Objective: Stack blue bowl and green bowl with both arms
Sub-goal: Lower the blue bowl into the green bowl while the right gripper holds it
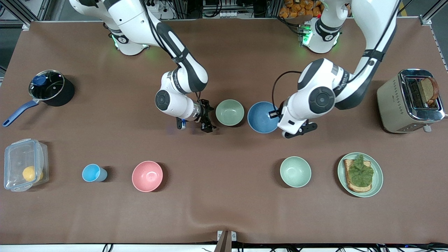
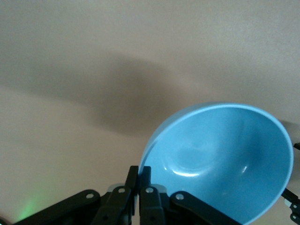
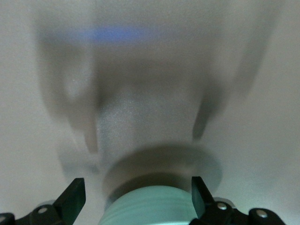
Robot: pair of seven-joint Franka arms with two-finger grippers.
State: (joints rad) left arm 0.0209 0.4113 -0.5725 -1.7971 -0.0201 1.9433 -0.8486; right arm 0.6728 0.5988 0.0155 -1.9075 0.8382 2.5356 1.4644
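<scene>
Pinching the rim of the blue bowl (image 1: 263, 117), the left gripper (image 2: 139, 187) holds it tilted mid-tabletop (image 1: 224, 203). Just beside it, toward the right arm's end, sits the green bowl (image 1: 229, 112), with the right gripper (image 1: 207, 120) spread wide next to it, fingers (image 3: 73, 198) empty.

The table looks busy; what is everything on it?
Glossy sky-blue bowl: one, mid-table, rim pinched by left gripper.
Pale sage-green bowl: one, beside it, toward the right arm's end.
Mint-green bowl: one, nearer the camera.
Pink bowl: one, nearer the camera.
Light-blue cup: one, beside pink bowl.
Clear plastic box: one, holding something yellow.
Black lidded saucepan: one, blue handle.
Beige toaster: one, bread inside.
Green plate: one, with toast.
Left gripper: shut on blue bowl.
Right gripper: open, beside sage-green bowl.
</scene>
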